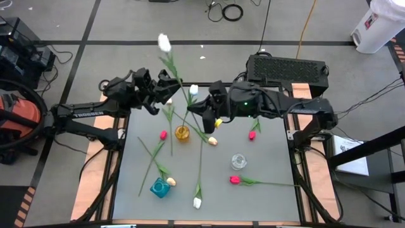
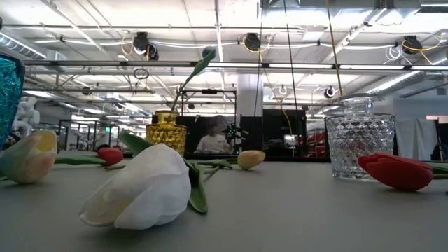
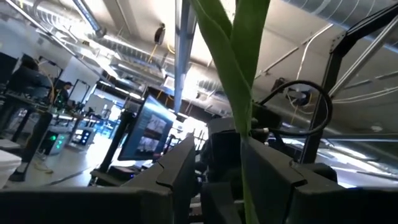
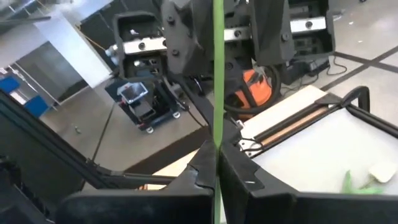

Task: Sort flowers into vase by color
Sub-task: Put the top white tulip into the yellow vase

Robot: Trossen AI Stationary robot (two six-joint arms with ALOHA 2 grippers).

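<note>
left gripper [image 1: 166, 88]: raised over the table's far-left part, fingers part open around the green stem of a white tulip [image 1: 164, 43] whose head stands high past the far edge.
right gripper [image 1: 204, 109]: pressed together on a thin stem [image 4: 217, 93], apparently that of the same white tulip [image 1: 193, 90], just beside the left gripper.
step in hand: judged a handover or regrip; 1 gripper should release only once the other holds firm.
vases: yellow vase [image 1: 182, 133] far, clear vase [image 1: 238, 161] and teal vase [image 1: 159, 187] nearer.
room: loose tulips lie around the vases; edges well apart.
</note>
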